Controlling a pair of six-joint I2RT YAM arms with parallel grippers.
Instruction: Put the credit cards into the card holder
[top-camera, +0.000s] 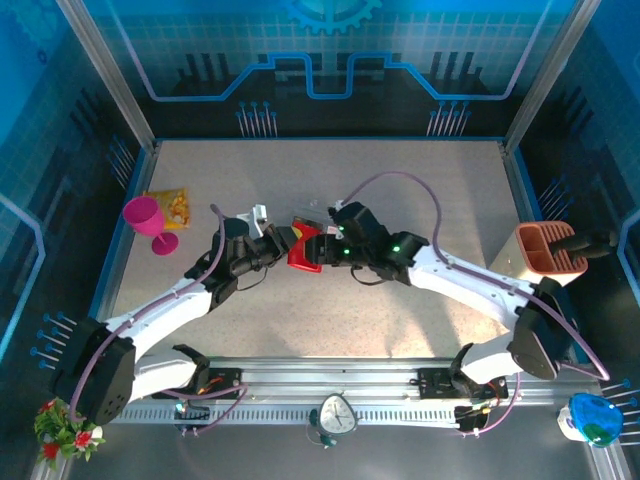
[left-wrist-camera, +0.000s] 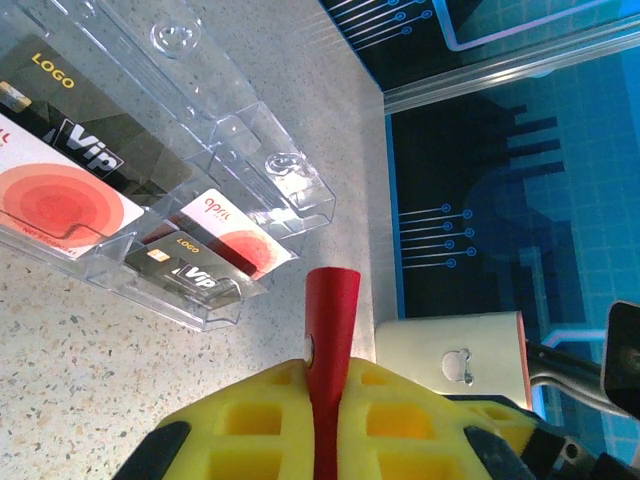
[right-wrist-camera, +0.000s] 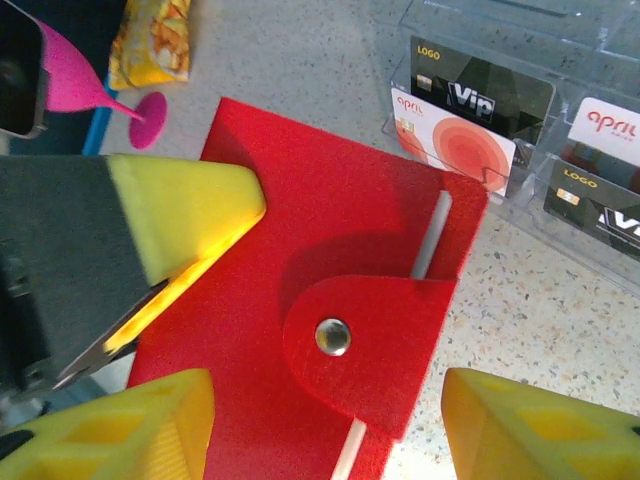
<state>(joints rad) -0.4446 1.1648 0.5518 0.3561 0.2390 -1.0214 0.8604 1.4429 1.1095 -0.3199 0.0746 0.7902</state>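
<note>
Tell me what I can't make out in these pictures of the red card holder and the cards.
- Inside of the card holder: right wrist view, its snapped flap covers it.
- Nearest credit card: left wrist view, partly cut off by the frame's edge.
- Slots of the orange-brown rack: top view, too small and dark for contents.

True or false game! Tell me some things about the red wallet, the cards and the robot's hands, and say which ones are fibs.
The left gripper pinches the red card holder. True.
The right gripper is shut tight. False: its jaws stand open, one on each side of the card holder.
The credit cards are inside the card holder. False: they sit in clear plastic sleeves on the table.
A pink goblet stands upright on the table. True.
</note>
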